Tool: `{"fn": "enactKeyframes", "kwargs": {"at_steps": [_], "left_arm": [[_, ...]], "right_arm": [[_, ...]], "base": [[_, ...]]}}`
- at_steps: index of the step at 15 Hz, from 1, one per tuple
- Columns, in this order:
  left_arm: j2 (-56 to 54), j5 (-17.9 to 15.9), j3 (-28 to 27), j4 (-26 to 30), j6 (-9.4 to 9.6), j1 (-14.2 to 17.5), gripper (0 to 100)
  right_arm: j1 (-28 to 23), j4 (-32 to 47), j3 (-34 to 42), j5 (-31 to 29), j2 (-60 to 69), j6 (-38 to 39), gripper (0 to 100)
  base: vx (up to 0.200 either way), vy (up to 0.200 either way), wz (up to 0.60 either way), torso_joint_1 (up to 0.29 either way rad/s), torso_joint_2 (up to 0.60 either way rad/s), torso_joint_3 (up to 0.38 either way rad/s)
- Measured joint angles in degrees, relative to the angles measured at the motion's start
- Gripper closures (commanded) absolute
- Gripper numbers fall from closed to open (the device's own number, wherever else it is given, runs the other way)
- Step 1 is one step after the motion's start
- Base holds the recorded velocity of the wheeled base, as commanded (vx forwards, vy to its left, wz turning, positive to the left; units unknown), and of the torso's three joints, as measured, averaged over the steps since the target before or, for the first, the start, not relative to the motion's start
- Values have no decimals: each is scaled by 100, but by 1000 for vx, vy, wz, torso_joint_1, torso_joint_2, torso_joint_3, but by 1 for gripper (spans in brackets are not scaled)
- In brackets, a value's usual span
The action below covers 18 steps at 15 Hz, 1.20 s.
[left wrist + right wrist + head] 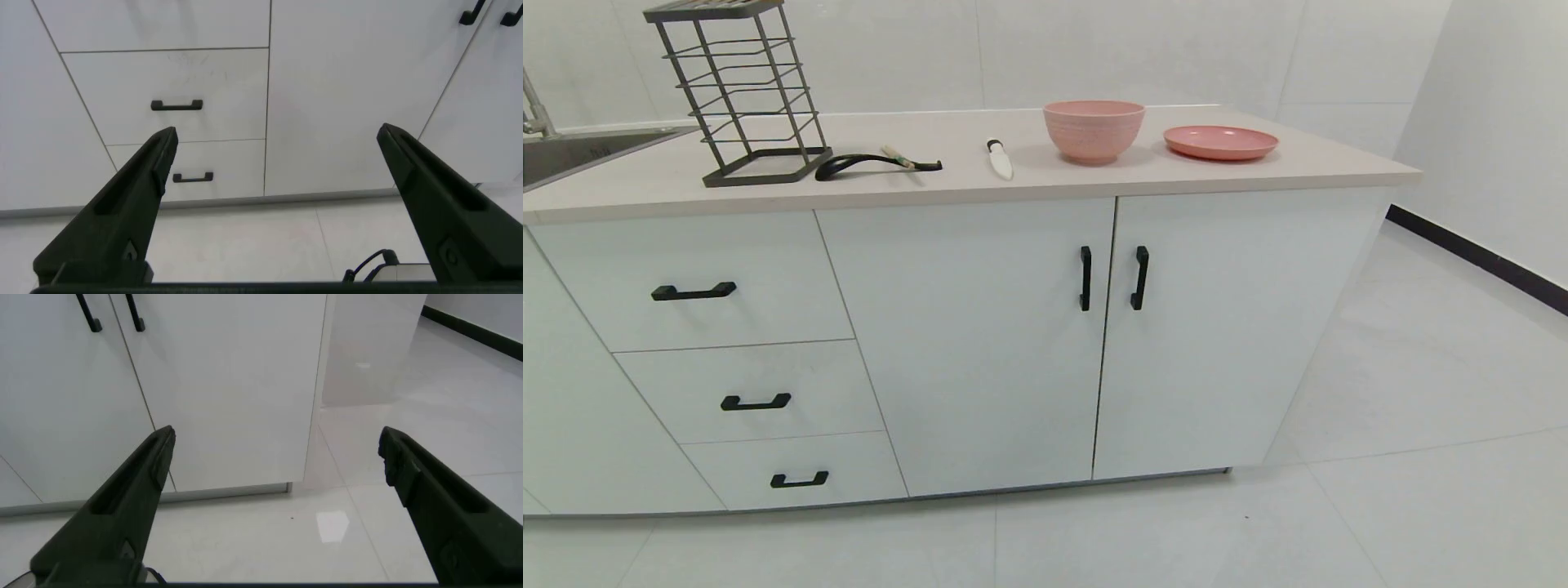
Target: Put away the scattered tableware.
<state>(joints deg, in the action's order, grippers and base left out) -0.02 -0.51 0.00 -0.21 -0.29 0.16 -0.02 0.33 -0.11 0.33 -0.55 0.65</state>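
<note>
Down low, the left gripper hangs with its jaws spread wide and nothing between them, facing the drawers above the pale tiled floor. The right gripper is gaping just as wide and just as empty, facing the double doors near the corner of the white cabinet.

Up on the counter, the tableware lies in a loose row. On the left is a black ladle with a small pale stick across its handle, its scoop just beside the foot of the upright wire rack. Right of it comes a white knife with a dark handle, apart from the rest. Next is a pink bowl, standing upright, then a pink plate, lying flat near it but not touching. At the far left edge there's a steel sink.
</note>
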Motion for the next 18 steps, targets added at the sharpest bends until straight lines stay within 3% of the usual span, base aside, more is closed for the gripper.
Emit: {"fn": "enactKeyframes", "kwargs": {"at_steps": [14, 17, 18], "left_arm": [[2, 24, 0, -4, -2, 0, 0], [2, 18, 0, -1, 11, -2, 0], [2, 11, 0, 0, 20, 0, 0]], "right_arm": [[-7, -44, 0, 0, 0, 74, 0], [-7, -1259, -16, 205, 0, 37, 0], [-13, -1154, -112, 495, -20, 30, 0]], "base": [[0, 0, 0, 0, 0, 0], [0, 0, 0, 0, 0, 0], [0, 0, 0, 0, 0, 0]]}}
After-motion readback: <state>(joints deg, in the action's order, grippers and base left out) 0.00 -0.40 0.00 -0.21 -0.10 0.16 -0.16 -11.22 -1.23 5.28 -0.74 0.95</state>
